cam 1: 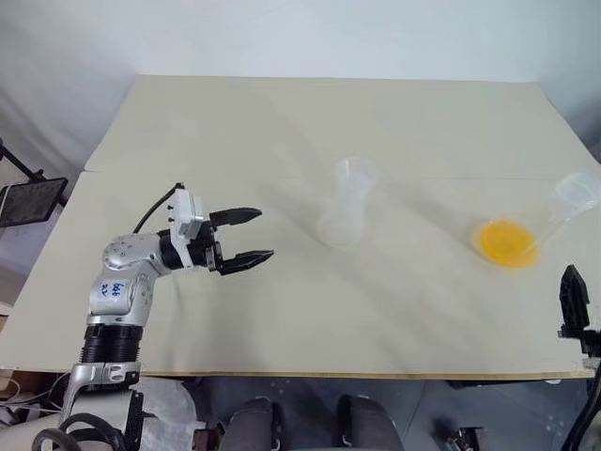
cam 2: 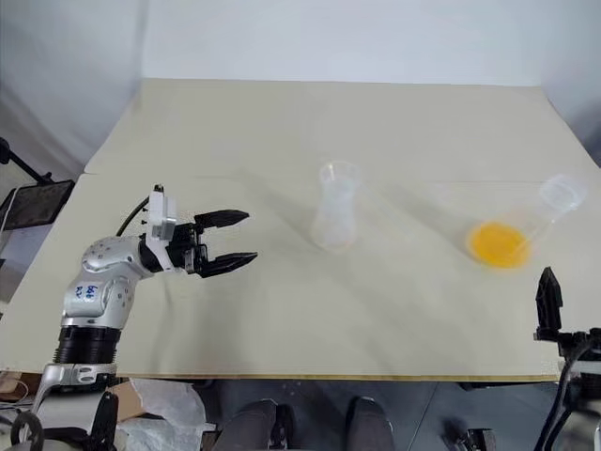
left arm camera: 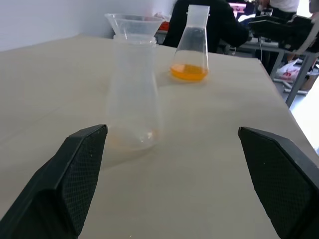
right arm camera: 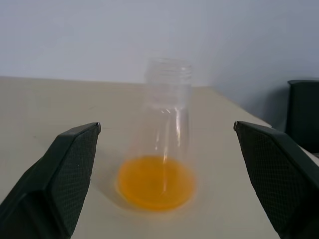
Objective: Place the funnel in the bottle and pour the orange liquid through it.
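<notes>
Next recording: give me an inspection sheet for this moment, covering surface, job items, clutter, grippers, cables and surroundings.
Surface: pale beige table, no spills seen.
Funnel: the funnel sits in the neck of the bottle, which stands upright near the table's middle.
Liquid: the orange liquid lies in the bottom of a second flask, upright toward the right edge; none seen in the bottle.
Clutter: nothing seen on the table.
Grippers: left gripper with jaws open, holding nothing, pointing toward the bottle and apart from it; right gripper with jaws open, holding nothing, facing the second flask.
Cables: a black cable loops behind the left wrist.
Surroundings: a person in dark clothing beyond the table's right end.
</notes>
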